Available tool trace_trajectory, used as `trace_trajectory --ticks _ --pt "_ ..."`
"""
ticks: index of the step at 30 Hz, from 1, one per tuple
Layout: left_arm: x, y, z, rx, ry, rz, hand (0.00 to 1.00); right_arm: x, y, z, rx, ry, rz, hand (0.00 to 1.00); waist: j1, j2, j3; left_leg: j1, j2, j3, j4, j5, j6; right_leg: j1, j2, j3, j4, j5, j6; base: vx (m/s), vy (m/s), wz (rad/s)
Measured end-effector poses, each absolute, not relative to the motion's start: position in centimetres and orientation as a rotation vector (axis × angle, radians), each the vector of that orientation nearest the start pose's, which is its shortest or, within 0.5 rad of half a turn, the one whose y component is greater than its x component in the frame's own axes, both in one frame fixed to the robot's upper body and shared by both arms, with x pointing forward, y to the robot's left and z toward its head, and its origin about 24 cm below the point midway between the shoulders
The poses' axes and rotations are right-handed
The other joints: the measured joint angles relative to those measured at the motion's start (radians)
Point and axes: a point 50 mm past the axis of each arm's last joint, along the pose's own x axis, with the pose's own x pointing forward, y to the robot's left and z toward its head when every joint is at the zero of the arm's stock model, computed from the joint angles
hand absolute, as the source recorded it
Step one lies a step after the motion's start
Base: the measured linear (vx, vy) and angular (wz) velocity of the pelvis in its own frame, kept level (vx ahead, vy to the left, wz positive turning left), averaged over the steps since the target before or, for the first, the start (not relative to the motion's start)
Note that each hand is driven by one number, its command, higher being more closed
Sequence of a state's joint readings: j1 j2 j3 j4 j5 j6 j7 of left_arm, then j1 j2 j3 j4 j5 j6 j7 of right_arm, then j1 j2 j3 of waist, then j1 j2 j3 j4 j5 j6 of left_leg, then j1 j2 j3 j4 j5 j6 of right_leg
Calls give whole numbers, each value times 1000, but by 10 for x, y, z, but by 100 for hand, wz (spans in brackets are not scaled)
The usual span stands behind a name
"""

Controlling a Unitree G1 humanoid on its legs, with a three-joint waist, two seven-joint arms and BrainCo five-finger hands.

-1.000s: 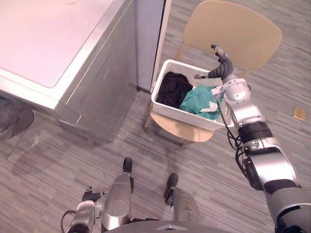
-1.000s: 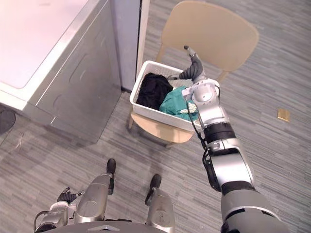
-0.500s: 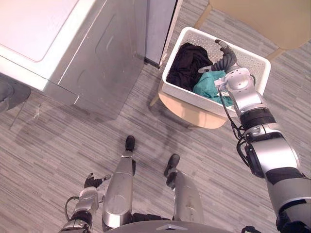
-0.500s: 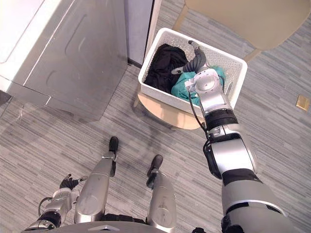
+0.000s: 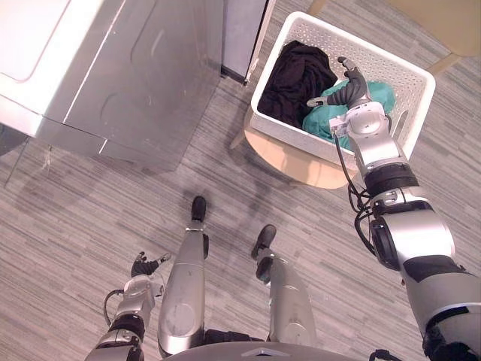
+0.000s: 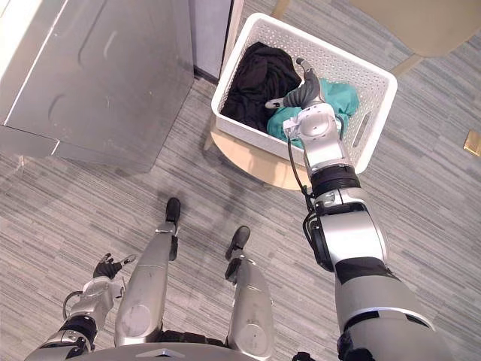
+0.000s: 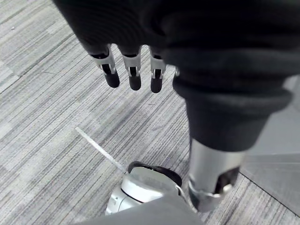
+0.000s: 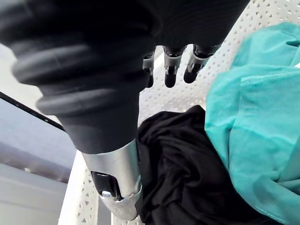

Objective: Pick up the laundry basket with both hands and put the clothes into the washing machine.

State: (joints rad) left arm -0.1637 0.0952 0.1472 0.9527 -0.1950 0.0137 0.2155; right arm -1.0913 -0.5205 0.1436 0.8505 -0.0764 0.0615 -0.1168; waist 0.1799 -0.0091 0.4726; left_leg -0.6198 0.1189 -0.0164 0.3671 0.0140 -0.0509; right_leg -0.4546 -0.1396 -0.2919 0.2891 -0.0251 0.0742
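Grey striped floor (image 5: 90, 210); white perforated plastic laundry basket (image 5: 391, 64) sits on tan wooden chair (image 5: 301, 162).
Right hand (image 5: 347, 92) hovers empty, fingers slack, over soft clothes (image 5: 301, 75); left hand (image 5: 143, 265) hangs loose-fingered. Probably light and stiff: grip opposite rims.

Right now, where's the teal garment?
Left eye view: the teal garment lies in the white basket, right of the black garment, under the right robot hand.

I count one laundry basket (image 5: 291, 135), and in it two pieces of clothing: one black garment (image 5: 301, 79) and one teal garment (image 5: 381, 95). There is one chair (image 5: 301, 162) under it, one washing machine (image 5: 113, 68) to the left, and one small tan square (image 6: 473, 143) on the floor (image 5: 90, 210) at the right.
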Motion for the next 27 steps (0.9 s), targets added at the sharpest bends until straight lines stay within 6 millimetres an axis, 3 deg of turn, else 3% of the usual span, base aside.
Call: trace_trajectory --ticks 7,17,27 --pt "209 206 -109 -116 767 434 0 411 -222 259 -568 -249 -260 0 2 0 0 -54 5 -1 3 0 0 -37 9 -4 -29 22 2 37 -12 -4" --pt "227 201 -93 -194 661 463 0 411 -223 266 -516 -266 -284 0 9 0 0 -161 10 -17 23 0 1 -109 19 -24 -57 41 1 34 -5 -1" --pt "239 197 -78 -320 558 517 0 409 -219 295 -470 -348 -320 0 23 2 1 -302 31 -23 93 -16 9 -222 34 -26 -47 55 -3 13 5 -10"
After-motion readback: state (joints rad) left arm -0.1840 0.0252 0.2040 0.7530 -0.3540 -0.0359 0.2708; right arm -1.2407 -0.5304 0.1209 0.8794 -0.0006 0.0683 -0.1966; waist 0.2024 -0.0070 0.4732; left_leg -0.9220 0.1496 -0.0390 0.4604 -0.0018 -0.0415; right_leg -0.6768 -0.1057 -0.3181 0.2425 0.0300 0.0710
